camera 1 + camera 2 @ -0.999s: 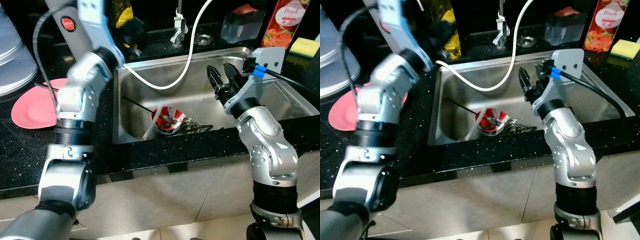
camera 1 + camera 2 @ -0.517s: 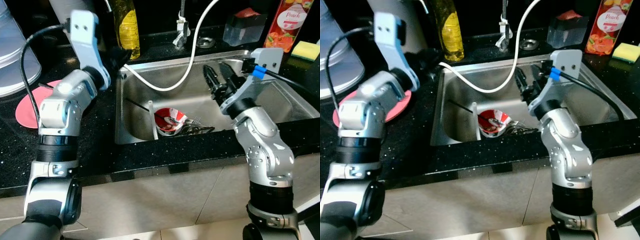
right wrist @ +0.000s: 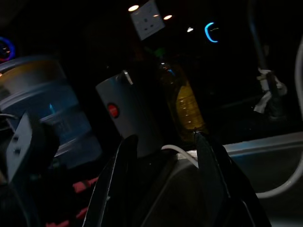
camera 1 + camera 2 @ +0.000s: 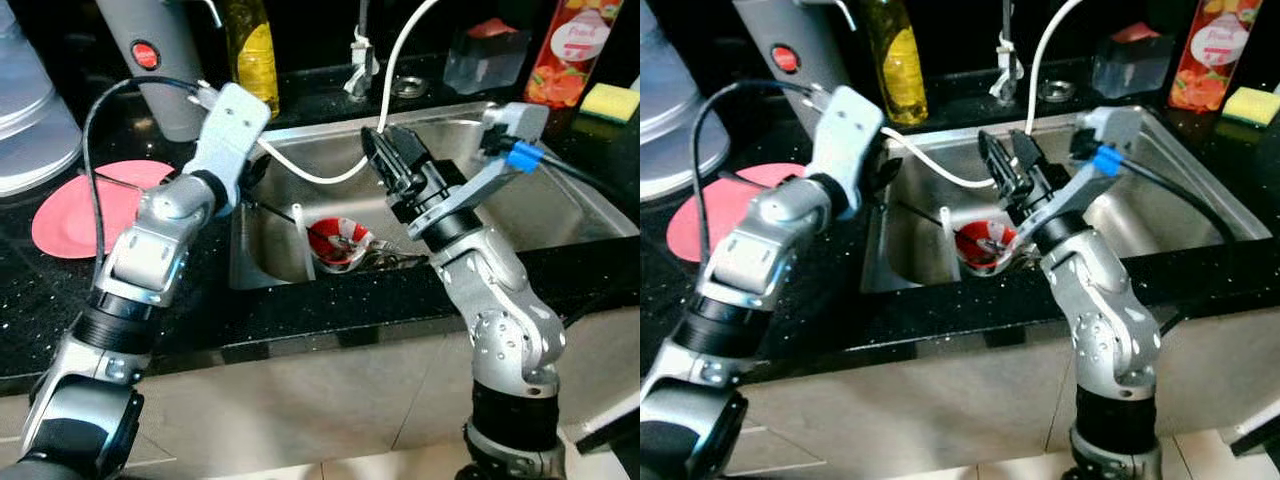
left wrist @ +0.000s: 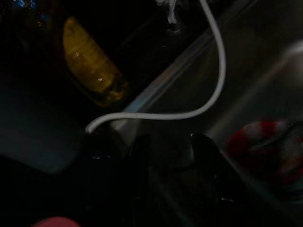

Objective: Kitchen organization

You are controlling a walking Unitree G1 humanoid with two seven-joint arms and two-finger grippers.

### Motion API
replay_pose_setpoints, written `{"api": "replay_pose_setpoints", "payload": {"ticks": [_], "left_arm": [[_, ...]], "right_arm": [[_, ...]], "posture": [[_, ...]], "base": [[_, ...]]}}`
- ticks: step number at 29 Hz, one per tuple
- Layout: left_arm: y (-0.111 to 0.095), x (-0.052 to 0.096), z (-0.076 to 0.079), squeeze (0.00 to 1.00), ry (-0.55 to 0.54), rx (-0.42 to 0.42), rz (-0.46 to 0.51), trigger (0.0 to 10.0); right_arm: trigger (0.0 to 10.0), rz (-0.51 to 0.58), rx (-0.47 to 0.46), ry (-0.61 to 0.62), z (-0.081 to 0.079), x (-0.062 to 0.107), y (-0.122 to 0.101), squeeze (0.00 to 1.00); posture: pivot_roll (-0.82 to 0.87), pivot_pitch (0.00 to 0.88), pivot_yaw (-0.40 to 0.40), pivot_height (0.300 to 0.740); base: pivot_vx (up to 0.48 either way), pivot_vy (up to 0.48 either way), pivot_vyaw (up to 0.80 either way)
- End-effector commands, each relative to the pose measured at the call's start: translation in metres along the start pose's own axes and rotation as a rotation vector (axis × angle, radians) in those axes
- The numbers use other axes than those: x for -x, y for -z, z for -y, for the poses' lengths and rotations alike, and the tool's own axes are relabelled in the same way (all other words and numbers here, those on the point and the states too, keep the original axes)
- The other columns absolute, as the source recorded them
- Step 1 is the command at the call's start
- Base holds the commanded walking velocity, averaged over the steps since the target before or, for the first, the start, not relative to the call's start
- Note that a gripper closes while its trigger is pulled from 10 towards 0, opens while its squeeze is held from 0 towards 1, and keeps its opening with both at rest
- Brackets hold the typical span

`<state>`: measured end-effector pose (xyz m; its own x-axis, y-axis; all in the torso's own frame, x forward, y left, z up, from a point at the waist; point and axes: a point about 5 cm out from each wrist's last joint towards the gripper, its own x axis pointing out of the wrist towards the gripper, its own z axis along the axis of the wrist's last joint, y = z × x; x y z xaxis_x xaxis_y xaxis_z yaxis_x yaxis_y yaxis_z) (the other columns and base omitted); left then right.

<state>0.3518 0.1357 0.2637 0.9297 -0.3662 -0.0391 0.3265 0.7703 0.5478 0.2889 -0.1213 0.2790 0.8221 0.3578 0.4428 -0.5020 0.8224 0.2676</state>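
A red and white bowl lies in the steel sink with cutlery beside it and a thin white stick leaning at its left. My right gripper hovers open above the sink's middle, just over the bowl, nothing between its fingers. My left gripper hangs at the sink's left rim, open and empty, its wrist above the counter edge. The bowl shows dimly to the right of it. A white hose loops from the back into the sink.
A pink plate lies on the black counter at left, by a water jug and a grey cylinder with a red button. Behind the sink stand a yellow bottle, a tap, a clear container, a peach bottle and a sponge.
My right gripper has swung left from the sink's right side to over the bowl. The left arm has come down from the back counter to the sink's left rim.
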Motion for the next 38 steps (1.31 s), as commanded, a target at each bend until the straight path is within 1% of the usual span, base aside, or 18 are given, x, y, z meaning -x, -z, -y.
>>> {"api": "replay_pose_setpoints", "payload": {"ticks": [1,3,4,7,10,11,12,17,18,19,20,21,22,23,30,34,36,38], "left_arm": [[0.003,0.005,0.001,0.00,0.018,-0.086,-0.007,10.0],[0.004,0.005,0.001,0.00,0.021,-0.091,-0.007,10.0],[0.010,0.008,-0.009,0.00,-0.007,-0.134,-0.037,10.0],[0.013,0.009,-0.014,0.00,-0.019,-0.156,-0.049,10.0],[0.016,0.011,-0.033,0.00,-0.085,-0.221,-0.071,10.0],[0.016,0.011,-0.033,0.00,-0.085,-0.221,-0.071,10.0],[0.020,0.014,-0.046,0.00,-0.117,-0.267,-0.092,10.0],[0.024,0.018,-0.057,0.00,-0.134,-0.327,-0.120,10.0],[0.028,0.021,-0.067,0.00,-0.144,-0.374,-0.164,10.0],[0.028,0.021,-0.067,0.00,-0.144,-0.374,-0.164,10.0],[0.033,0.023,-0.072,0.00,-0.141,-0.411,-0.204,10.0],[0.033,0.023,-0.072,0.00,-0.141,-0.411,-0.204,10.0],[0.041,0.025,-0.074,0.00,-0.119,-0.430,-0.266,10.0],[0.045,0.026,-0.073,0.00,-0.102,-0.423,-0.290,10.0],[0.057,0.026,-0.063,0.00,-0.021,-0.404,-0.330,10.0],[0.062,0.027,-0.064,0.00,0.026,-0.507,-0.367,10.0],[0.066,0.027,-0.068,0.00,0.035,-0.545,-0.394,10.0],[0.068,0.027,-0.070,0.00,0.040,-0.558,-0.411,10.0]], "right_arm": [[10.0,-0.031,-0.003,0.009,0.002,0.000,0.005,0.00],[10.0,-0.034,0.001,0.008,0.002,0.000,0.005,0.00],[10.0,-0.044,0.023,0.024,0.004,-0.001,0.006,0.00],[10.0,-0.048,0.032,0.032,0.005,-0.001,0.006,0.00],[10.0,-0.044,0.052,0.067,0.014,0.001,0.003,0.00],[10.0,-0.044,0.052,0.067,0.014,0.001,0.003,0.00],[10.0,-0.037,0.056,0.082,0.016,0.001,0.001,0.00],[10.0,-0.033,0.066,0.082,0.017,0.000,-0.001,0.00],[10.0,-0.033,0.077,0.080,0.017,-0.001,-0.001,0.00],[10.0,-0.033,0.077,0.080,0.017,-0.001,-0.001,0.00],[10.0,-0.033,0.082,0.081,0.017,-0.002,-0.002,0.00],[10.0,-0.033,0.082,0.081,0.017,-0.002,-0.002,0.00],[10.0,-0.034,0.105,0.078,0.018,-0.003,-0.003,0.00],[10.0,-0.038,0.124,0.078,0.018,-0.003,-0.004,0.00],[10.0,-0.083,0.217,0.113,0.027,-0.004,-0.004,0.00],[10.0,-0.076,0.234,0.167,0.038,-0.004,-0.011,0.00],[10.0,-0.067,0.235,0.179,0.041,-0.003,-0.014,0.00],[10.0,-0.066,0.237,0.183,0.042,-0.003,-0.015,0.00]], "posture": [[0.02,0.009,0.098,0.740],[0.02,0.009,0.098,0.740],[0.02,0.017,0.098,0.740],[0.02,0.013,0.097,0.740],[0.02,0.003,0.097,0.740],[0.02,0.003,0.097,0.740],[0.02,0.001,0.099,0.740],[0.02,0.001,0.099,0.740],[0.03,0.005,0.096,0.740],[0.03,0.005,0.096,0.740],[0.04,0.008,0.093,0.740],[0.04,0.008,0.093,0.740],[0.04,0.009,0.095,0.740],[0.04,0.009,0.096,0.740],[0.03,0.003,0.098,0.740],[0.04,0.003,0.097,0.740],[0.04,0.004,0.100,0.740],[0.03,0.004,0.103,0.740]], "base": [[0.000,0.000,0.00],[0.000,0.000,0.00],[0.000,0.000,0.00],[0.000,0.000,0.00],[0.000,0.000,0.00],[0.000,0.000,0.00],[0.000,0.000,0.00],[0.000,0.000,0.00],[0.000,0.000,0.00],[0.000,0.000,0.00],[0.000,0.000,0.00],[0.000,0.000,0.00],[0.000,0.000,0.00],[0.000,0.000,0.00],[0.000,0.000,0.00],[0.000,0.000,0.00],[0.000,0.000,0.00],[0.000,0.000,0.00]]}}
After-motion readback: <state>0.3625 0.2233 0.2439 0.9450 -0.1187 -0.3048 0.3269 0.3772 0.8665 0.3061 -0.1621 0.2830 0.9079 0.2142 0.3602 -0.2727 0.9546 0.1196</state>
